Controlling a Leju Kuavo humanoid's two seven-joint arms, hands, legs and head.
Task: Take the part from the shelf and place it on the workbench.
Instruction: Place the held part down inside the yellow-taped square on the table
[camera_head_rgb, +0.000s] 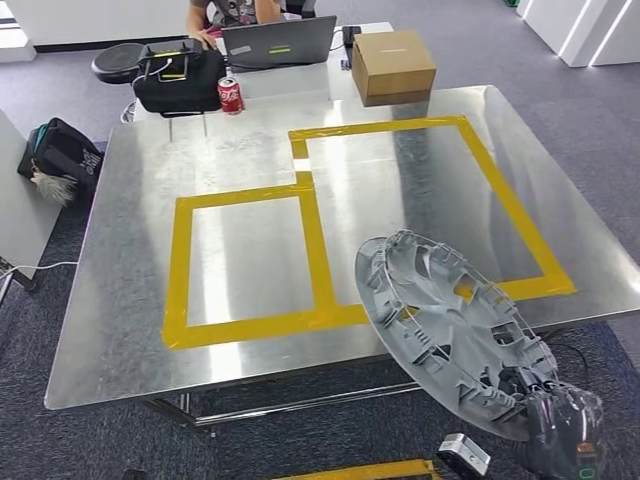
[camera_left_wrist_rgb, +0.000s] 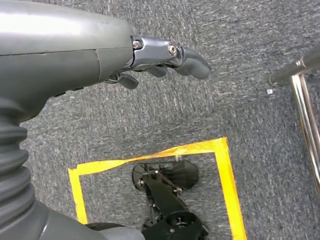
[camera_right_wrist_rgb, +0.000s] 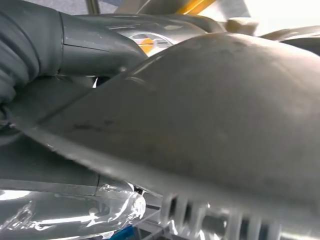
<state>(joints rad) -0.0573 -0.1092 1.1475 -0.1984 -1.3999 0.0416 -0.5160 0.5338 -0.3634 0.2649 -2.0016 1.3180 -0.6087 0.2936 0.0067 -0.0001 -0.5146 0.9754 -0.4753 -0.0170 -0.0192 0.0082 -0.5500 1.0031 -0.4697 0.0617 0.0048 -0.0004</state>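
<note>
Right hand (camera_head_rgb: 562, 425) grips grey part (camera_head_rgb: 445, 325) by its rim, tilted over worktop (camera_head_rgb: 136, 250) edge — ready to lay inside yellow tape (camera_head_rgb: 317, 250) — left hand (camera_left_wrist_rgb: 166, 57) hangs empty, fingers loosely extended.

Grey round part (camera_head_rgb: 445, 325): one, ribbed side up;
Robot hands: two, the right hand (camera_head_rgb: 562, 425) and the left hand (camera_left_wrist_rgb: 166, 57);
Metal table (camera_head_rgb: 136, 250): one;
Yellow tape rectangles on the table: two, a smaller (camera_head_rgb: 177, 270) and a larger (camera_head_rgb: 513, 210);
Cardboard box (camera_head_rgb: 392, 65): one;
Red can (camera_head_rgb: 229, 95): one;
Laptop (camera_head_rgb: 278, 42): one;
Black bags: two, one on the far table (camera_head_rgb: 177, 78), one on the floor (camera_head_rgb: 64, 155)
</note>
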